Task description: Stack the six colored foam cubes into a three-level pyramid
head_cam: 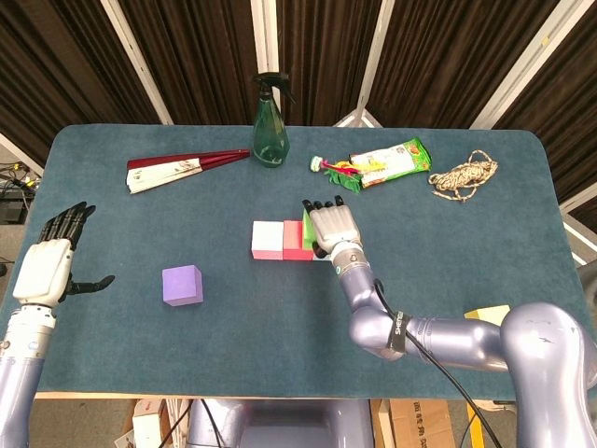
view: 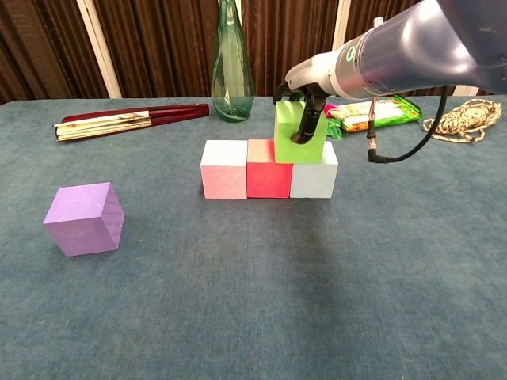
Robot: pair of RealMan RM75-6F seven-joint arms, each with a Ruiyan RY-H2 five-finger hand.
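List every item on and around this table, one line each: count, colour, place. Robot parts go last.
pink cube: 1, pink, left end of the base row, mid-table
red cube: 1, red, middle of the base row
pale blue cube: 1, pale blue, right end of the base row
green cube: 1, green, on the second level over the red and pale blue cubes
purple cube: 1, purple, alone at the table's left front
spray bottle: 1, green, back centre
folding fan: 1, dark red and cream, back left
snack packet: 1, green, back right
rope bundle: 1, tan, far right
table: 1, teal cloth
left robot hand: 1, white and black, fingers spread, left edge
right robot hand: 1, silver, holds the green cube
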